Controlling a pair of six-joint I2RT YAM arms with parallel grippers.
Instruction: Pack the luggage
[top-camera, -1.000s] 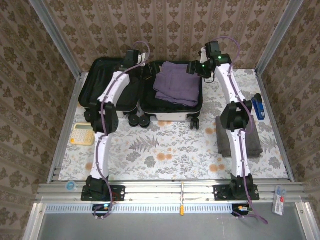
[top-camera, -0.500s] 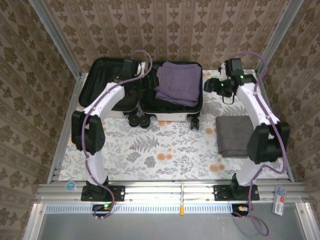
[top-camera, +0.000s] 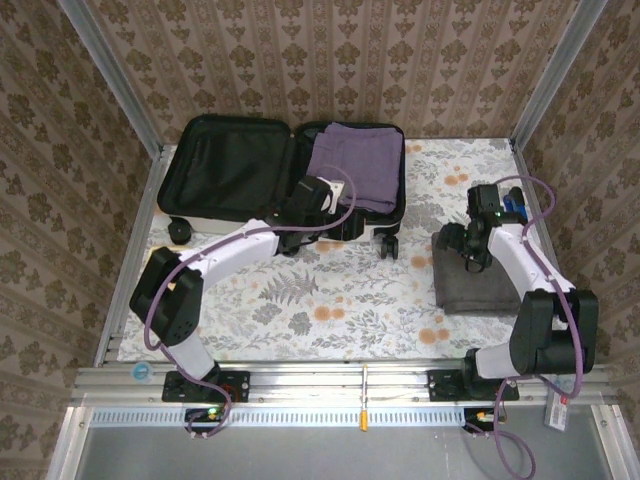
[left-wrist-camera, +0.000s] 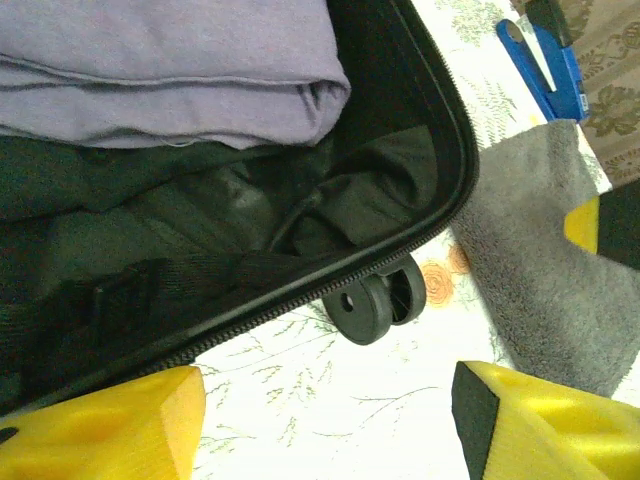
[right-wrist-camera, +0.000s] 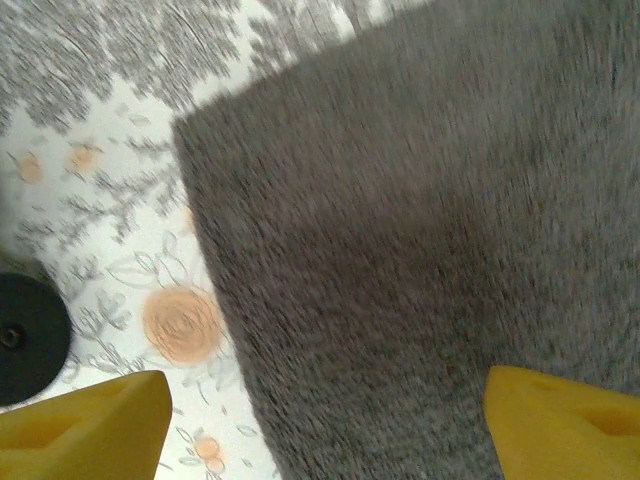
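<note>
The luggage (top-camera: 228, 168) lies open flat at the far side of the table, left of centre, its two halves side by side with the dark hinge seam between them. The left half shows bare black lining. The right half holds a folded purple cloth (top-camera: 355, 165), which in the left wrist view (left-wrist-camera: 170, 60) rests on loose black lining fabric just inside the zipped rim of the luggage (left-wrist-camera: 300, 230). A black spinner wheel (left-wrist-camera: 372, 305) sticks out under the near right corner of the shell, and another wheel (top-camera: 180, 232) shows at the near left corner. The left gripper (top-camera: 325, 200) hangs over the near edge of the right half. Its yellow fingertips (left-wrist-camera: 110, 420) stand apart with nothing between them, above the floral table cover (top-camera: 330, 300). To the right of the luggage and well apart from it, a folded grey towel (top-camera: 470, 275) lies on the cover. The right gripper (top-camera: 462, 245) hovers over the towel's far left part. In the right wrist view the jaws are spread wide, one yellow fingertip (right-wrist-camera: 80, 420) over the cover and the other over the grey towel (right-wrist-camera: 420, 230), and they hold nothing. That view is blurred, so I cannot tell whether the fingers touch the towel. A blue object (top-camera: 512, 205) lies near the table's right edge, just beyond the towel.
</note>
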